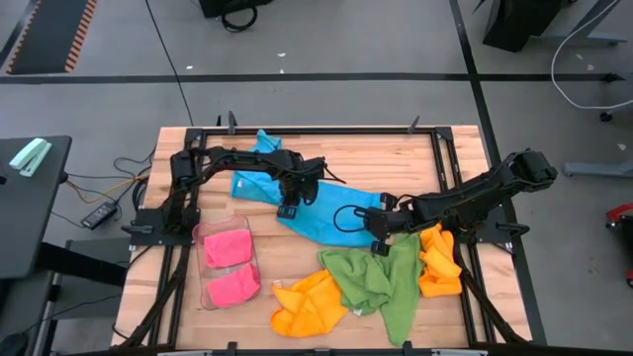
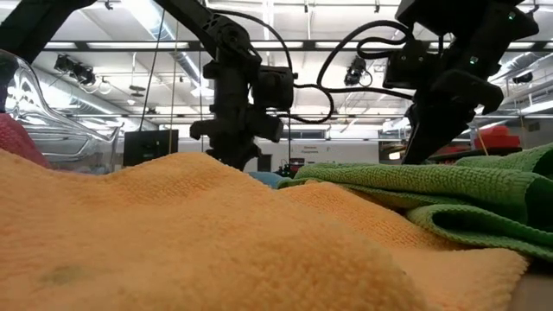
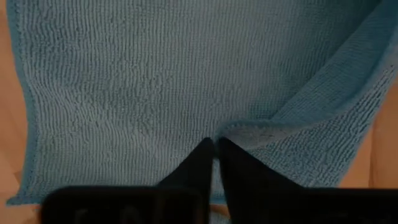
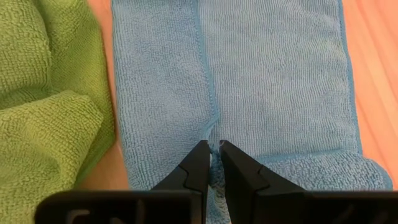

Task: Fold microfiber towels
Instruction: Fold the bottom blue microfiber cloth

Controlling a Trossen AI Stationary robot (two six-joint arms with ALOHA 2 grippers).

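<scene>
Near the middle of the high view, your blue towel (image 1: 318, 213) lies spread on the wooden table (image 1: 450, 158), running from the upper left toward the lower right. Your left gripper (image 1: 289, 205) sits over its upper-left part, and in the left wrist view you can see its fingers (image 3: 200, 163) pressed together, pinching a raised fold of the blue cloth. Your right gripper (image 1: 380, 242) is at the towel's lower-right end; the right wrist view shows its fingers (image 4: 198, 163) nearly together, nipping the hemmed edge there.

Just below the right gripper you have a green towel (image 1: 381, 279), with orange towels on either side of it, one at lower centre (image 1: 309, 305) and one at the right (image 1: 439, 265). At the left of the frame, two pink towels (image 1: 230, 267) rest in the clear tray (image 1: 202, 237).
</scene>
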